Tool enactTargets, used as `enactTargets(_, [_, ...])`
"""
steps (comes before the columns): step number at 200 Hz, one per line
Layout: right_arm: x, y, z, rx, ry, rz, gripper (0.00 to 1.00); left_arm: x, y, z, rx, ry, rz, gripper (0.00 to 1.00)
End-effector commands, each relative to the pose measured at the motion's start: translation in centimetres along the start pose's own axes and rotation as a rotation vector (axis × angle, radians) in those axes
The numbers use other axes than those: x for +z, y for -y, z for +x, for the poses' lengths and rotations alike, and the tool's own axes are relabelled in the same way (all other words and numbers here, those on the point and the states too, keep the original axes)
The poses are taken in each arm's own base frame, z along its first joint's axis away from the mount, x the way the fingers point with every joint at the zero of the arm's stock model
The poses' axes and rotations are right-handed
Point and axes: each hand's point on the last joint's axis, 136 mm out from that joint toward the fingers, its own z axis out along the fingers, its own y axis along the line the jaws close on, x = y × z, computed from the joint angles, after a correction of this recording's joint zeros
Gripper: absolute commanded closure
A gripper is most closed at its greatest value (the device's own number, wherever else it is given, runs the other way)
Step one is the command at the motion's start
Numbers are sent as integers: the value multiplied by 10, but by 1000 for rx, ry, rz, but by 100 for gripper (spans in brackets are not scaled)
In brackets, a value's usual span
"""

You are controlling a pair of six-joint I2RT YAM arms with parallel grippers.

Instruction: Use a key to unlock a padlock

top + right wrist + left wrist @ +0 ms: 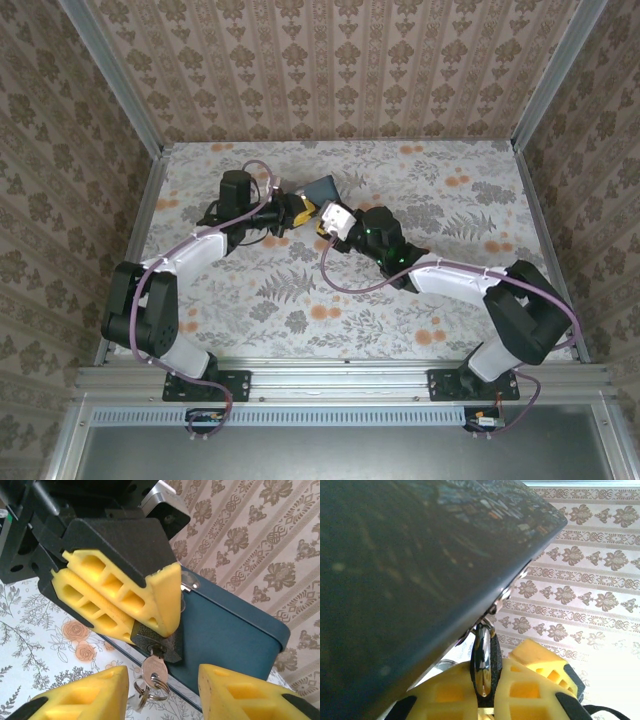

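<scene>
Key (152, 669) vertical beneath padlock (159, 644), bow downward

the padlock (156, 641) looks like dark, dull metal; its key (153, 669) is shiny metal. the blue box (235, 635) is smooth, slightly glossy. the yellow fingers (115, 597) look like matt plastic.

left claw (159, 625) clamped shut; right claw (162, 692) fingers apart; both arms bent inward.
</scene>
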Motion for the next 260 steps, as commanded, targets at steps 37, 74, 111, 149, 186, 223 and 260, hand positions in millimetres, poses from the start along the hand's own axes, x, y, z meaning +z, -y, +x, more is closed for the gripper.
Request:
enactTargets(37, [9,5,-10,-39,13,14,68,-4,36,-3,127,8,88,100])
enactTargets(74, [9,6,-15,-31,20,6,77,-4,37,-1,132,4,93,100])
enactTargets(111, [11,3,-6,-36,-15,-6,85,-4,41,-1,131,2,112,100])
enactTargets(149, [12,3,7,-41,-65,5,95,-6,44,0,138,1,122,100])
enactTargets(186, [12,4,7,145,-98,-37,100,-5,51,2,184,0,151,100])
enactTargets(223, [10,6,15,679,-147,-55,100,-4,67,2,263,5,237,100])
enactTargets(260, [11,10,15,1227,-115,-47,100,6,70,7,286,-26,270,100])
